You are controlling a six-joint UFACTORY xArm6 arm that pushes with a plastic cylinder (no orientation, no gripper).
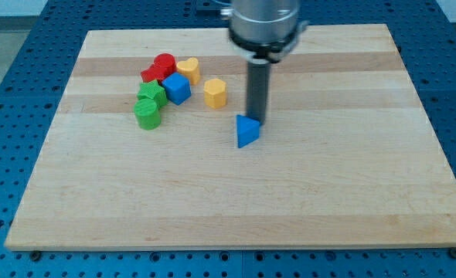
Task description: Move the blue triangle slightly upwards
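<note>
The blue triangle (pixel 247 132) lies near the middle of the wooden board (pixel 236 201). My tip (pixel 256 122) stands right at the triangle's upper right edge, touching or nearly touching it. The dark rod rises from there to the arm's grey end at the view's top.
A cluster of blocks sits to the upper left: a blue cube (pixel 177 89), a yellow hexagon-like block (pixel 216 93), a yellow heart (pixel 188 69), red blocks (pixel 159 68), a green star-like block (pixel 151 95) and a green cylinder (pixel 147 115). A blue pegboard surrounds the board.
</note>
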